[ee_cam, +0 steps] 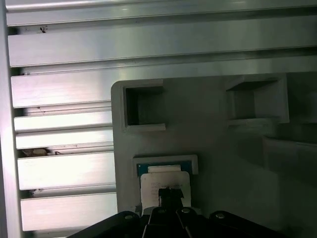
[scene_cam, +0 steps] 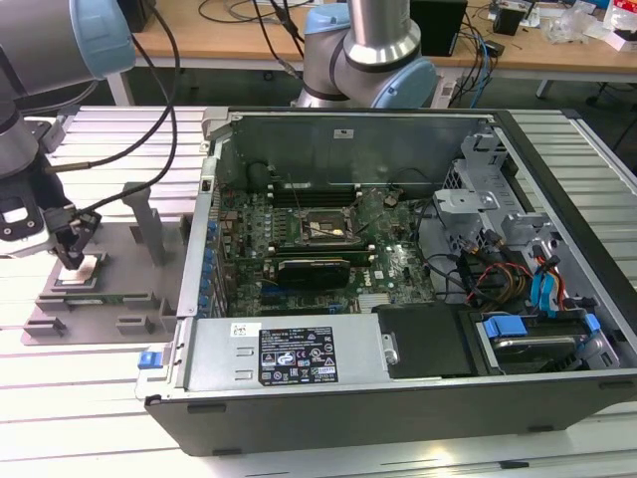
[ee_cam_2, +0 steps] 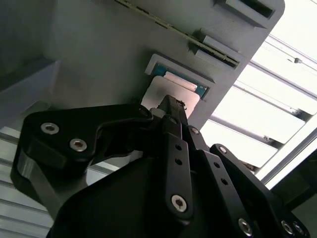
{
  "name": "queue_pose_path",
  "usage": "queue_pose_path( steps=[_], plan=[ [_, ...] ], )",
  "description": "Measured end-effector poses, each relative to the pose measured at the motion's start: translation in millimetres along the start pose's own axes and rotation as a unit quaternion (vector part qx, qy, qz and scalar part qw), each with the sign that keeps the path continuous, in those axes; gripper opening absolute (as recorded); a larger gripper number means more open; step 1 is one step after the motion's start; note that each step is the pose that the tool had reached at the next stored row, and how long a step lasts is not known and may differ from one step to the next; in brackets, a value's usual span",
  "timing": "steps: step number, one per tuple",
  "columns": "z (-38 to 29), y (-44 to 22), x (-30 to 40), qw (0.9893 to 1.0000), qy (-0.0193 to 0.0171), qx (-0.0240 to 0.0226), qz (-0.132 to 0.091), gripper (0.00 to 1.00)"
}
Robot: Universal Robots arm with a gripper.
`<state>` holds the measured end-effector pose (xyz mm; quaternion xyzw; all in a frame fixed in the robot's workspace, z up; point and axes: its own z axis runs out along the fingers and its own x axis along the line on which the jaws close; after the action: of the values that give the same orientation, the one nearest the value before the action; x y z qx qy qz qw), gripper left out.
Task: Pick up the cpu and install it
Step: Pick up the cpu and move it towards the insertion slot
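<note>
My gripper hangs over the grey fixture tray at the exterior view's left, outside the computer case. Its black fingers stand pressed together on the edge of the cpu, a thin silver-grey square. In both wrist views the cpu sits in its grey pocket. From the exterior view the cpu shows as a pale patch beside the fingertips. The motherboard's black socket frame lies inside the case, its centre uncovered.
The open computer case fills the middle and the exterior view's right, with cables, drive bays and a power supply. Grey posts rise from the fixture tray between the gripper and the case wall. The ribbed aluminium table surrounds the tray.
</note>
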<state>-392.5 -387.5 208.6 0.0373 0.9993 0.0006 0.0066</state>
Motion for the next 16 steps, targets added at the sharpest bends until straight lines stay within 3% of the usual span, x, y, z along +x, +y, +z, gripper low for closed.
queue_pose_path(
  steps=[10, 12, 13, 14, 16],
  plan=[
    [1.7, -0.9, -0.2, 1.0000, -0.0001, 0.0001, 0.000, 0.11],
    [1.7, -0.9, -0.2, 1.0000, -0.0001, 0.0001, 0.000, 0.23],
    [1.7, -0.9, -0.2, 1.0000, -0.0001, 0.0001, 0.000, 0.42],
    [1.8, -0.9, -0.2, 1.0000, -0.0001, 0.0001, 0.000, 0.54],
    [1.8, -0.9, -0.2, 1.0000, -0.0001, 0.0001, 0.000, 0.66]
  ],
)
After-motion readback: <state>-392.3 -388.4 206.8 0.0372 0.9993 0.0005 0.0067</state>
